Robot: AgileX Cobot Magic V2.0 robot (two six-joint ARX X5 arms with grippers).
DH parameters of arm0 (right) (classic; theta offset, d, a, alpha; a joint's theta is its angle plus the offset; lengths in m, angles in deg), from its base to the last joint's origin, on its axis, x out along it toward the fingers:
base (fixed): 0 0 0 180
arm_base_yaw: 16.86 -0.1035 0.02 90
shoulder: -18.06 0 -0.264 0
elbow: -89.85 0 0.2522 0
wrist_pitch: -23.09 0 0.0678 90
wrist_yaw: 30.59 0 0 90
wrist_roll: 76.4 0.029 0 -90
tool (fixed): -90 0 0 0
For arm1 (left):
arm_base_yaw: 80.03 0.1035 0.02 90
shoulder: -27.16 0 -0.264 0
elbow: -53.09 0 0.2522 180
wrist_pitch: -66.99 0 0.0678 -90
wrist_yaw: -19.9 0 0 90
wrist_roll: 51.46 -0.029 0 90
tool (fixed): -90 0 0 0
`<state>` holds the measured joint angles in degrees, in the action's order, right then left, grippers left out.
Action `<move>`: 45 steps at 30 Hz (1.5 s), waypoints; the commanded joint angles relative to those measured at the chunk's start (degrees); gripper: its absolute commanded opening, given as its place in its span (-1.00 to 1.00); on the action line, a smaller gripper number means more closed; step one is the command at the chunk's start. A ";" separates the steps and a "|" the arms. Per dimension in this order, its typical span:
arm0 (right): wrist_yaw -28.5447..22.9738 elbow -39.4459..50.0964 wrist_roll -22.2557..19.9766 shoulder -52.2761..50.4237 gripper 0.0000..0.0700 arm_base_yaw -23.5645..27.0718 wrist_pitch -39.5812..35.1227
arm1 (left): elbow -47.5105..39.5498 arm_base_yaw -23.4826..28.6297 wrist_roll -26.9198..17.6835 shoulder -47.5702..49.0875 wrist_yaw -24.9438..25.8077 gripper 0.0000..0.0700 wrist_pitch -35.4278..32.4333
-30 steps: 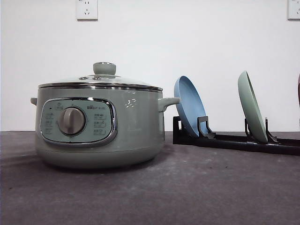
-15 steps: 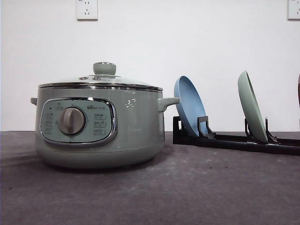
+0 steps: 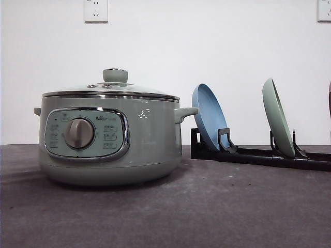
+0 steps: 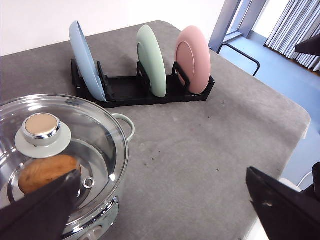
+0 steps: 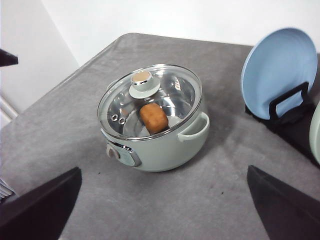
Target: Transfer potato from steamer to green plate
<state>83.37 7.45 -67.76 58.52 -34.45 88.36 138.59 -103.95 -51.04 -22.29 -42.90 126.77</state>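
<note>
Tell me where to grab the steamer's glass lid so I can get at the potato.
Judging by shape, grip the round sage-green knob at the centre of the glass lid, coming straight down from above. The lid sits flat and closed on the steamer; the knob stands proud, while the rim is flush.

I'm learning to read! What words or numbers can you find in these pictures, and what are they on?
None can be read.
The steamer has a control panel with small pale labels and a logo around its dial: too small and blurred to read.
The blue plate, green plate and pink plate carry no text.
</note>
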 commanded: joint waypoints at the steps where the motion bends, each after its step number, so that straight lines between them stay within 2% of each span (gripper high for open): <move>1: 0.00 -1.14 2.34 1.60 0.97 -0.28 -0.42 | 1.49 -0.37 -1.09 -0.35 0.31 0.94 -0.81; 9: -2.18 -2.03 1.70 10.30 0.97 0.36 -1.63 | 1.49 -0.37 -1.07 -0.35 0.31 0.94 -0.57; 24: -2.43 -19.35 0.38 39.49 0.97 10.91 -3.17 | 1.49 -0.37 -1.05 -0.35 0.31 0.93 -0.57; 31: -2.40 -22.86 2.33 50.02 0.85 14.54 -10.29 | 1.49 -0.37 -1.05 -0.35 0.31 0.93 -0.57; 34: -2.38 -22.86 3.02 53.01 0.74 15.48 -13.32 | 1.49 -0.37 -1.05 -0.35 0.31 0.93 -0.59; 40: -2.29 -22.86 3.20 57.73 0.70 16.33 -17.25 | 1.46 -0.37 -1.02 -0.37 0.31 0.93 -0.57; 42: -2.20 -22.86 3.18 58.84 0.58 16.33 -18.14 | 1.46 -0.37 -1.03 -0.37 0.31 0.93 -0.57; 45: -2.16 -22.86 3.22 60.28 0.30 16.33 -19.61 | 1.46 -0.37 -1.03 -0.37 0.31 0.93 -0.56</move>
<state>81.07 -13.88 -65.33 117.54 -18.10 69.58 138.59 -103.95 -51.16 -22.29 -42.90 126.81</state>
